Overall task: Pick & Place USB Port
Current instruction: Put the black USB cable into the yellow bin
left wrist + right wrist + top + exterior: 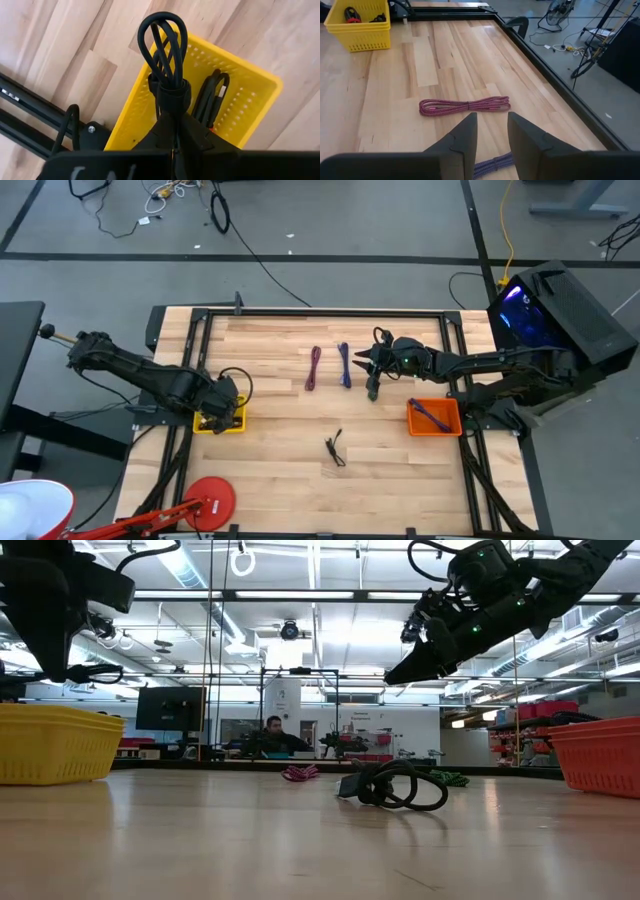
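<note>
The left pincer hangs directly over the yellow basket, which sits near the left edge of the wooden tabletop, and it is clamped tight on a bundled black cable whose loops stick out past the fingertips, bound by a black strap. Inside the yellow basket, another black cable lies against its floor. The right pincer is raised above the tabletop, well to the right of the yellow basket and toward the far side, with its two fingers standing apart and nothing between them. Below and just ahead of it lies a coiled magenta cable, stretched flat on the wood, and a purple cable shows partly beneath its fingers. In the high view these two lie side by side, the magenta one nearer the yellow basket. A loose black cable rests on the tabletop nearer the front edge, roughly midway between the yellow basket and an orange basket on the opposite side, which holds a purple cable of its own. In the low view a person sits in the room behind the tabletop.
</note>
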Controlling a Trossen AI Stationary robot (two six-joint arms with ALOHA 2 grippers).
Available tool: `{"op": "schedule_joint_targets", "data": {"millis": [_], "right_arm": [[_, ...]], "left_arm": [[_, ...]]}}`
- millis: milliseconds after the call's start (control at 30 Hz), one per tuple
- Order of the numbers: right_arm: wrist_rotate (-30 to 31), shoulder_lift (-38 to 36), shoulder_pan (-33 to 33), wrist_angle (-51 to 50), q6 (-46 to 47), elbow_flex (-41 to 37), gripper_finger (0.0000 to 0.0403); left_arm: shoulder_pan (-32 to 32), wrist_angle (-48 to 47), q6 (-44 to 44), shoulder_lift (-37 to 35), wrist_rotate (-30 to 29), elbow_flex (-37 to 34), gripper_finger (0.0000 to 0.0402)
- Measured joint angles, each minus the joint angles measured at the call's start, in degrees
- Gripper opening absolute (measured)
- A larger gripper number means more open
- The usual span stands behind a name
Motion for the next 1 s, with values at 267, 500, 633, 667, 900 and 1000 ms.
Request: {"op": "schedule_joint_targets", "data": {"millis": [267, 500, 633, 667, 900, 1000], "right_arm": [[0.00, 0.00, 0.02, -0.01, 0.17, 0.00, 0.0110], [0.00, 0.00, 0.00, -0.02, 0.15, -0.02, 0.0110], [-0.01, 0.00, 0.00, -0.02, 0.15, -0.02, 0.0110], [-0.02, 0.00, 0.01, -0.02, 0.17, -0.01, 0.0110], [-0.02, 0.00, 0.00, -0.04, 0.15, 0.00, 0.0110], [-0.02, 0.00, 0.00, -0.04, 0.15, 0.00, 0.0110]], "left_arm": [[0.00, 0.01, -0.27, 0.00, 0.08, 0.00, 0.0012], [0.00, -0.02, -0.46, 0.00, 0.85, 0.00, 0.0012], [0.00, -0.03, -0.79, 0.00, 1.17, 0.00, 0.0013], [-0.02, -0.04, -1.16, 0.00, 1.18, 0.00, 0.0014], [-0.01, -0.14, -2.01, 0.00, 2.90, 0.00, 0.0019], [0.00, -0.48, -2.15, 0.00, 3.02, 0.00, 0.0020]]}}
